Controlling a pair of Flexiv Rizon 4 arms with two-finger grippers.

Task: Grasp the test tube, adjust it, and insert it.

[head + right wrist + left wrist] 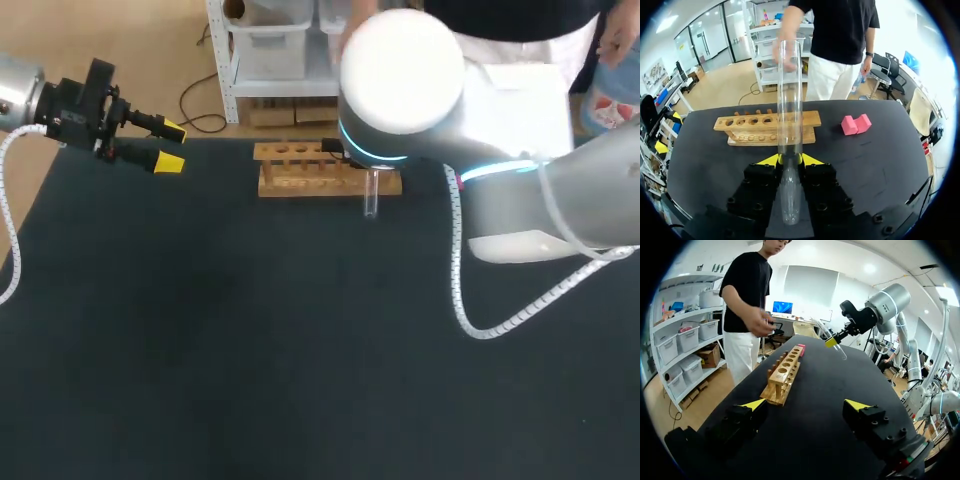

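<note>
The right gripper (pixel 790 159) pinches the clear glass test tube (pixel 790 100), long axis running out along the fingers with the open mouth up, just beside the pale wooden rack with holes (pixel 765 127); the spread left gripper (pixel 168 145) is well apart.

Bright, even overhead light

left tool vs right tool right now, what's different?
The left tool is open with nothing between its fingers; the right tool is shut on the clear glass test tube. The left tool sits by the far left edge of the black-topped table, away from the light wooden tube rack; the right tool is at the rack's right end. Both have black bodies and yellow fingertips.
</note>
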